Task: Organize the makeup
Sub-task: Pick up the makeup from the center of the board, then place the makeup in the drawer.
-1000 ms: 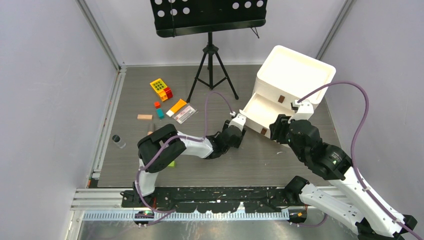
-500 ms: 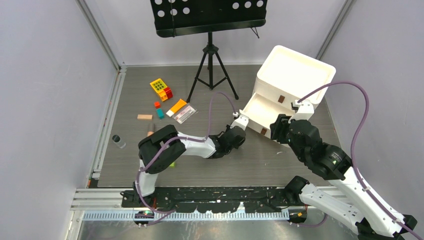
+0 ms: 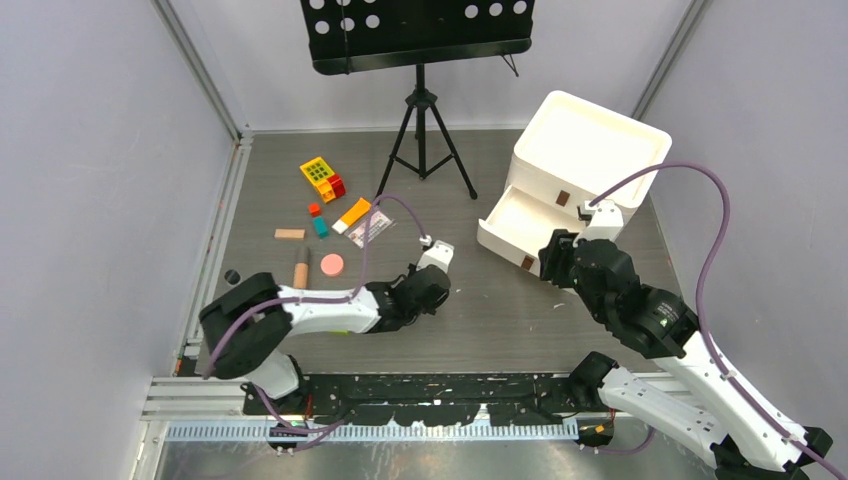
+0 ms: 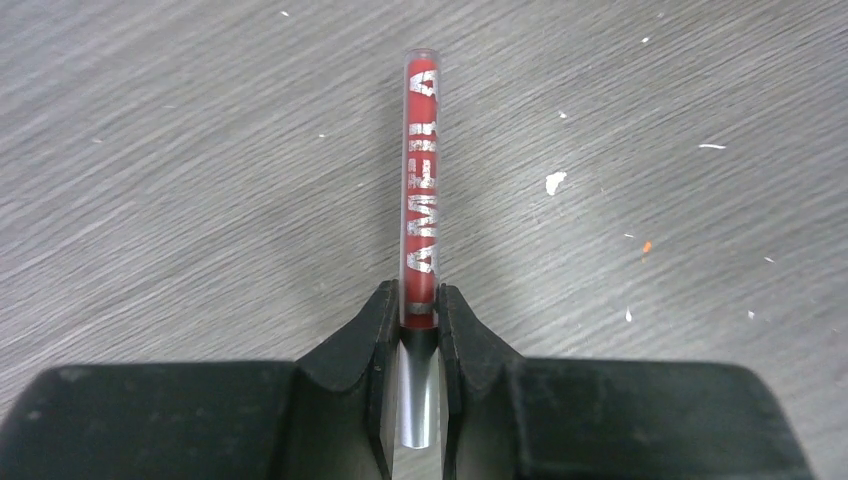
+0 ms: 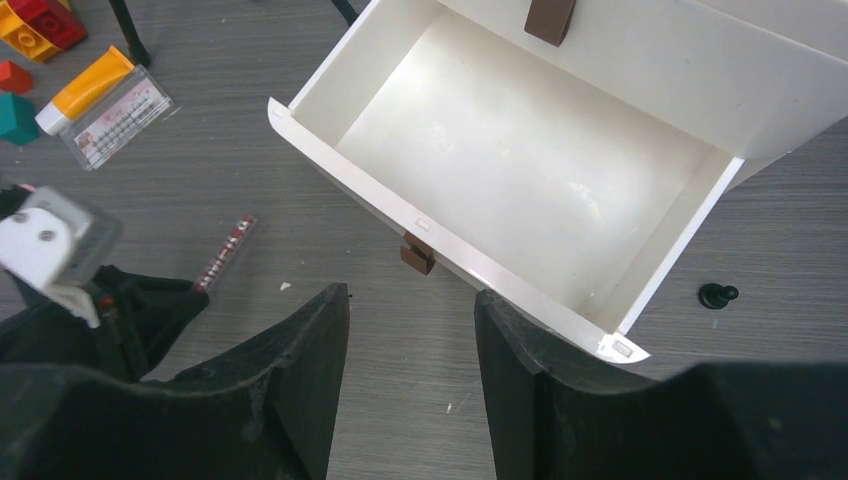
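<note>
Item 1. My left hand [image 4: 420, 305]: pinched tight on the silver end of a thin red pencil with silver lettering [image 4: 420, 180]. The pencil points straight out ahead, low at the grey wood-grain worktop [image 4: 150, 150], near its middle; I cannot tell whether it touches.

Item 2. My right hand [image 5: 412, 330]: fingers well parted, holding nothing, facing the pulled-out lower drawer [image 5: 520, 150] of the white plastic drawer box [image 3: 590, 145].

Item 3. Pink round compact [image 3: 331, 264] and, just beside it, tan tube [image 3: 300, 272]: lying on the worktop's left side.
</note>
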